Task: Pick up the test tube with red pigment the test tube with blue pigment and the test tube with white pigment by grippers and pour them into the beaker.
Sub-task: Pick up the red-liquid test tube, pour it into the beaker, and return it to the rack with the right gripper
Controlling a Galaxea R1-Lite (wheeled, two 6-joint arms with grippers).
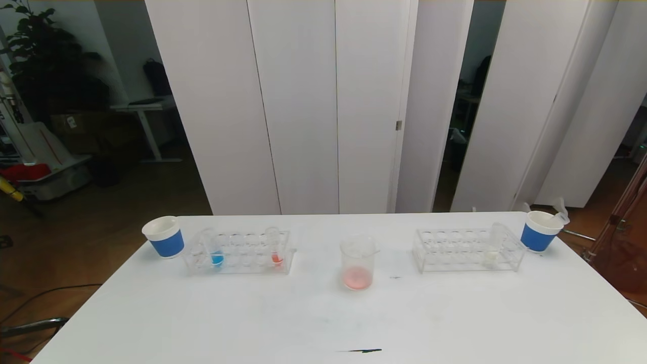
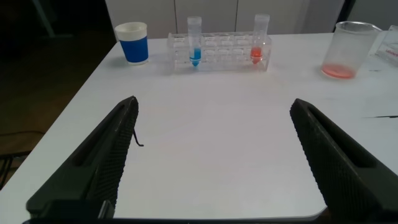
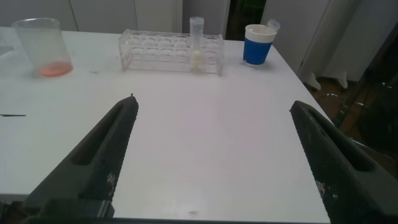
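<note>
Beaker (image 1: 358, 270) mid-bench already holds thin pink-red layer; judge some red poured. Blue tube (image 1: 214, 248) and red tube (image 1: 275, 247) racked toward far-left corner, white tube (image 1: 494, 245) racked far-right. My left fingers (image 2: 118, 155) and right fingers (image 3: 112, 152) spread wide, empty, over near edge. Blue, white left.

Bare table (image 1: 303, 323) lies open before both racks (image 1: 237, 253) and the beaker (image 1: 358, 263), apparently unobstructed.
</note>
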